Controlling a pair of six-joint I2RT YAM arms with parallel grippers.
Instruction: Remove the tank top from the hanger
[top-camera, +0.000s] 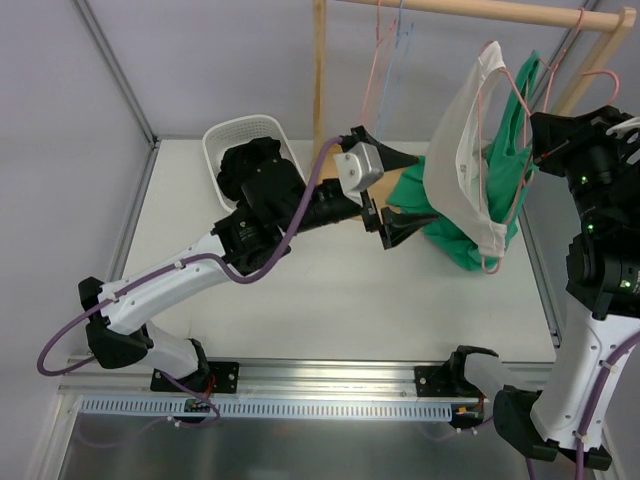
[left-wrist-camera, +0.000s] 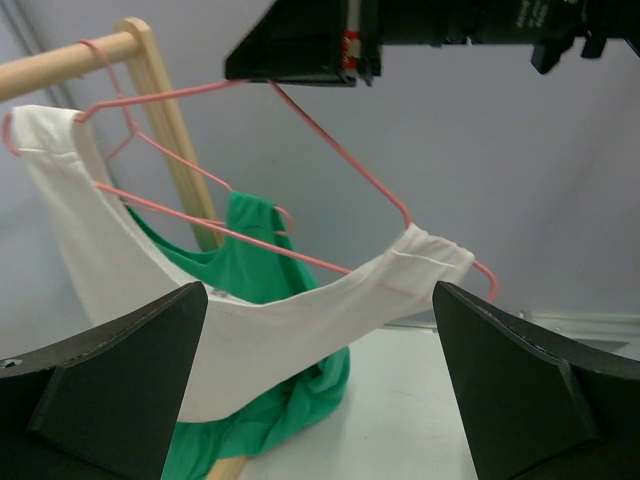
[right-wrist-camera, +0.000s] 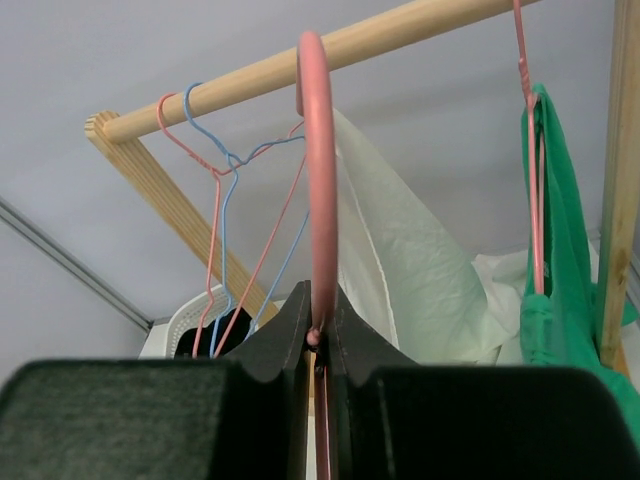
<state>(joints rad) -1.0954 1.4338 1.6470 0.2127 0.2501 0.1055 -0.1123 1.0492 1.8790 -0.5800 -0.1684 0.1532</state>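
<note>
A white tank top hangs on a pink wire hanger, with its straps over both hanger ends. My right gripper is shut on the hanger's neck just under the hook and holds it below the wooden rail. In the right wrist view the jaws pinch the pink hook wire, with the tank top behind. My left gripper is open and reaches the tank top's left side. In the left wrist view its jaws stand wide apart before the tank top, not touching it.
A green garment hangs on another pink hanger behind the tank top and reaches the table. The wooden rail also carries empty pink and blue hangers. A white basket holds dark clothes at the back left.
</note>
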